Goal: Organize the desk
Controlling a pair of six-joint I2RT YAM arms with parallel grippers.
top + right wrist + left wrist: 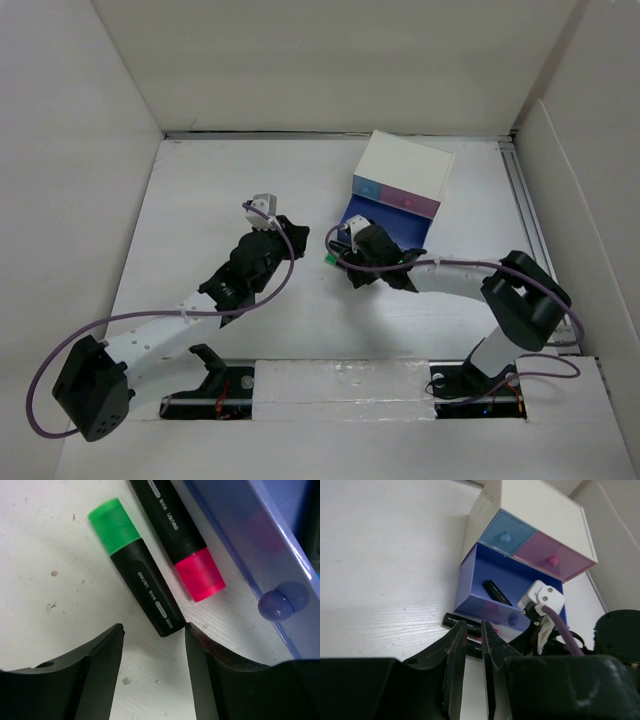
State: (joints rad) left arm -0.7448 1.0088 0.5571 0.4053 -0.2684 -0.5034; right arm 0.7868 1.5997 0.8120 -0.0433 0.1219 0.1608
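Note:
The white desk point(220, 190) holds a small white drawer box point(405, 170) with its dark blue drawer point(395, 225) pulled out. A green-capped black highlighter point(135, 580) and a pink-capped one point(175, 530) lie side by side on the desk in front of that drawer point(280, 540). My right gripper point(154, 630) is open and empty, low over the desk, with the green highlighter's butt end just at its fingertips. My left gripper point(473, 627) is empty, its jaws nearly together, and faces the drawer from the left. A black item point(497, 592) lies in the drawer point(485, 600).
White panels wall the desk on the left, back and right. The box point(535, 515) has a shut light-blue drawer and a shut pink one on top. The right arm's wrist with its white camera point(542, 597) is close to my left gripper point(288, 232). The right gripper point(340, 258) is beside it.

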